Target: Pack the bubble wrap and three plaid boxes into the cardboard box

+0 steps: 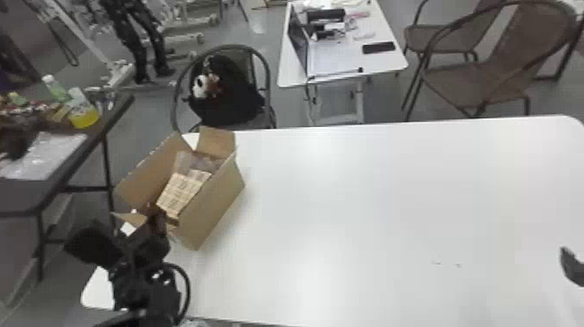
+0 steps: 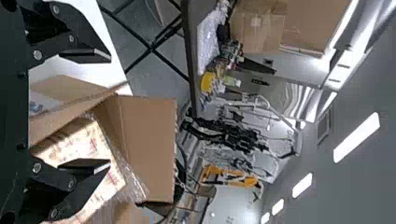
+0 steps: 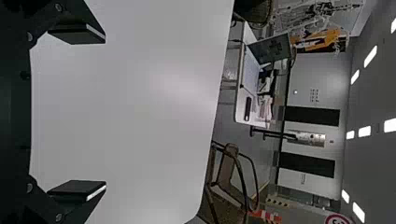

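Note:
My left gripper is at the near end of the open cardboard box, which stands at the white table's left side. Inside the box lie plaid boxes, with clear bubble wrap at their far end; how many there are I cannot tell. In the left wrist view, the left gripper is open, its fingers well apart around the near edge of the cardboard box. My right gripper is at the head view's right edge. The right wrist view shows the right gripper open over bare tabletop.
The white table stretches to the right of the box. A dark side table with bottles and a bubble wrap sheet stands at the left. Beyond the white table are a chair with a black bag and a desk with a laptop.

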Controlling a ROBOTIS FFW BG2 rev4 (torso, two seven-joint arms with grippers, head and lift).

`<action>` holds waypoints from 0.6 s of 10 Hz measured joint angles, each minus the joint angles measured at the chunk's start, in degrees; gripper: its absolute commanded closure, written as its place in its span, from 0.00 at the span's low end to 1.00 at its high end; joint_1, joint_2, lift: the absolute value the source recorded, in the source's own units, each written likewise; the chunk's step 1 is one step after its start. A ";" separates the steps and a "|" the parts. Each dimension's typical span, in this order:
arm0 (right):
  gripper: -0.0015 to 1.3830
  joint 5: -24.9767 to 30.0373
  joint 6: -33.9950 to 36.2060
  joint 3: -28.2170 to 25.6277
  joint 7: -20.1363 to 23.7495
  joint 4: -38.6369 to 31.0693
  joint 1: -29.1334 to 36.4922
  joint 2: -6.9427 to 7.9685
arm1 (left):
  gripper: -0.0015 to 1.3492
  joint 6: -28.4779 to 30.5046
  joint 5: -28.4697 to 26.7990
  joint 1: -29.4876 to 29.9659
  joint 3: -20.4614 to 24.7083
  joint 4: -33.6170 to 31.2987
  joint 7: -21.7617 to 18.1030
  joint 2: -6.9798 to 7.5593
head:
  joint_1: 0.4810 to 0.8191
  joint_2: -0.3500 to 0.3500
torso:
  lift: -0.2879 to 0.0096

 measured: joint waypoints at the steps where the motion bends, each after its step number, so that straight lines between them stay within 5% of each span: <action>1: 0.14 0.42 -0.14 0.00 0.00 -1.96 0.24 0.61 | 0.13 -3.24 -2.61 0.52 -2.20 -1.48 -1.08 0.00 | 0.63 0.82 | 0.66; 3: 0.14 2.02 -0.22 0.23 -0.01 -6.78 0.51 2.20 | 0.13 -11.70 -9.02 2.18 -6.29 -4.44 -6.33 0.00 | 0.63 0.75 | 0.66; 6: 0.14 2.61 -3.42 2.24 -0.87 -9.83 3.48 4.55 | 0.13 -15.31 -13.72 10.13 -10.86 -6.87 -16.81 0.00 | 0.63 0.67 | 0.66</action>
